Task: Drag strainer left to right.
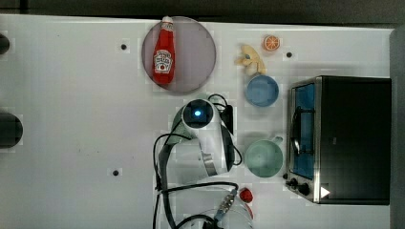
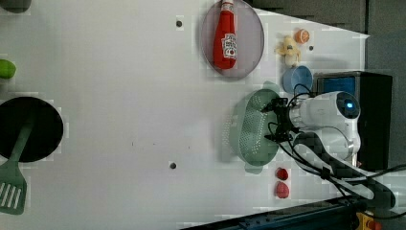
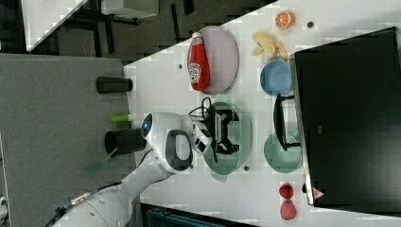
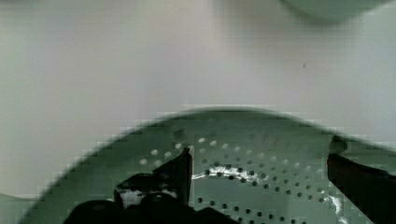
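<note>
your hand (image 4: 259, 161) hangs spread wide inside the strainer (image 2: 253, 129), fingers at its wall, grasping nothing, placed for dragging.

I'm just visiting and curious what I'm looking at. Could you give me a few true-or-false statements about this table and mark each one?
1. The ketchup bottle lies on a round plate. True.
2. The hand is open above the strainer. True.
3. The blue bowl holds an orange slice. False: the orange slice lies on the table, apart from it.
4. The strainer is inside the toaster oven. False: it sits on the table beside the toaster oven.
</note>
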You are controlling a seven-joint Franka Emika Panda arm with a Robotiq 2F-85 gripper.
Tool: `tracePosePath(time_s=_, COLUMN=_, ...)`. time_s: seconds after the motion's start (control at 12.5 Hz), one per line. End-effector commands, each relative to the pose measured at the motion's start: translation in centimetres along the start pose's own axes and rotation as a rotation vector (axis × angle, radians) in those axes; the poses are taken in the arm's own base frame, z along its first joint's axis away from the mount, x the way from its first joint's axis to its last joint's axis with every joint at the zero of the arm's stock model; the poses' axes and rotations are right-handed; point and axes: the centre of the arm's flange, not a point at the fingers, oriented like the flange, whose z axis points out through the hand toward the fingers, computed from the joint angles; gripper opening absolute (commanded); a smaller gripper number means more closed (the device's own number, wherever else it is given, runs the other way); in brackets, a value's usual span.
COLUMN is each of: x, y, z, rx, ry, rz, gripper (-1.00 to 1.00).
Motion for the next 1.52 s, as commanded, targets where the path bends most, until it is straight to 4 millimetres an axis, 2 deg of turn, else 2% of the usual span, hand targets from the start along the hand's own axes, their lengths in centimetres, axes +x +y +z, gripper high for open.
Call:
tracePosePath(time_s=0.08, x=3.9, y=-0.3, z=-0.4, rx=0.027, ry=0.003, rz=-0.041, gripper=1.00)
tracePosePath(time_s=0.24, x=5.4, y=-0.2, z=-0.2, rx=0.022, ry=0.009, rz=-0.019, gripper=1.00)
tracePosePath(time_s=0.4, x=6.0, y=-0.1, z=-0.1, rx=0.020, ry=0.012, rz=-0.009, gripper=1.00)
tracePosePath(time_s=0.56, x=5.1, y=-0.2, z=-0.5, rx=0.029, ry=0.009, rz=-0.037, gripper=1.00)
tracePosePath(time_s=0.72, x=3.5, y=-0.4, z=-3.1, rx=0.073, ry=0.005, rz=-0.144, gripper=1.00)
tracePosePath(time_s=0.88, x=2.5, y=0.2, z=-7.7, rx=0.130, ry=0.016, rz=-0.292, gripper=1.00)
tracePosePath(time_s=1.12, x=2.9, y=2.5, z=-16.8, rx=0.171, ry=0.011, rz=-0.425, gripper=1.00)
tracePosePath(time_s=1.36, x=4.7, y=7.5, z=-26.4, rx=0.184, ry=-0.095, rz=-0.508, gripper=1.00)
tracePosePath(time_s=1.52, x=5.9, y=10.7, z=-32.9, rx=0.214, ry=-0.084, rz=-0.650, gripper=1.00)
